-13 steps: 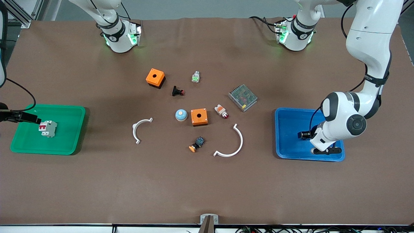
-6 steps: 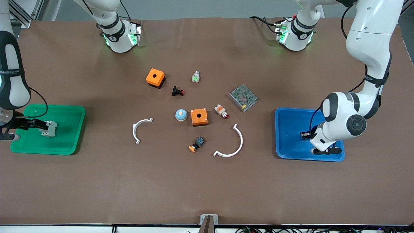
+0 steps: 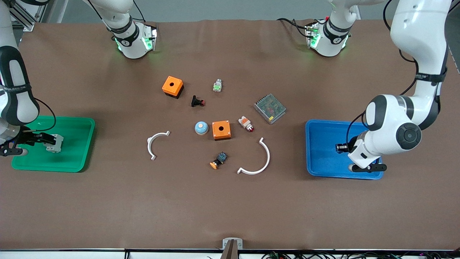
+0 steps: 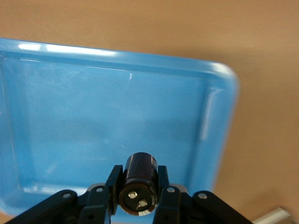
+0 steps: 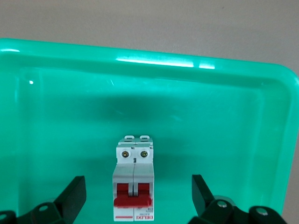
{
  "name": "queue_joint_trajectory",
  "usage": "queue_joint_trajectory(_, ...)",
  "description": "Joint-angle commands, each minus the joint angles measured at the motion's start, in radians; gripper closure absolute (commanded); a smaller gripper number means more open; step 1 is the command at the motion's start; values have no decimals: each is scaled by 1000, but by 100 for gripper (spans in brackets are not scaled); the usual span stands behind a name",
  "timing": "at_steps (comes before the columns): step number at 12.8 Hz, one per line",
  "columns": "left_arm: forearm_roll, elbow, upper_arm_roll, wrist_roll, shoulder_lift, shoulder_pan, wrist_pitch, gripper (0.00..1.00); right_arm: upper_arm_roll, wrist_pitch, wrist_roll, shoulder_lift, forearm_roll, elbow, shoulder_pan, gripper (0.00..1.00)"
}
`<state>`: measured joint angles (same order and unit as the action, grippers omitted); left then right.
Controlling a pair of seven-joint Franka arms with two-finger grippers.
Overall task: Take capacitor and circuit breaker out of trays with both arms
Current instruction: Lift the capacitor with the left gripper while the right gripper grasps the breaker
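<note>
The left gripper (image 4: 138,198) hung over the blue tray (image 3: 323,158), its fingers pinching the capacitor (image 4: 139,183) between them. At the other end, the right gripper (image 5: 138,196) stood spread wide in the green tray (image 5: 243,140) — the breaker (image 5: 134,179) lay on the tray floor between its fingers, touching neither.

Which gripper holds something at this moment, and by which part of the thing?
The left gripper holds the capacitor by its round sides, over the blue tray. The right gripper is open around the breaker in the green tray, holding nothing.
</note>
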<state>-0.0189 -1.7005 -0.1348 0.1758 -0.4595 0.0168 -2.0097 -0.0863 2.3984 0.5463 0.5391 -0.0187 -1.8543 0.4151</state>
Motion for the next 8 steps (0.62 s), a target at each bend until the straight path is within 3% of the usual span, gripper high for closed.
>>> queue_joint_trajectory(1,-6,174,-29,158,-46,78,124,73,17,57,12,18,17,-31,11,0)
queue_joint_trajectory(3,-42,280,-29,297,-128,174,140,73,19,70,21,21,17,-40,10,4)
queue_joint_trajectory(4,-44,361,-29,368,-187,211,138,73,19,70,52,21,17,-40,11,14)
queue_joint_trajectory(6,-44,482,-26,482,-283,285,125,73,19,70,73,31,17,-40,19,43)
queue_joint_trajectory(8,-45,495,-20,566,-320,337,36,73,19,65,81,35,17,-40,21,85)
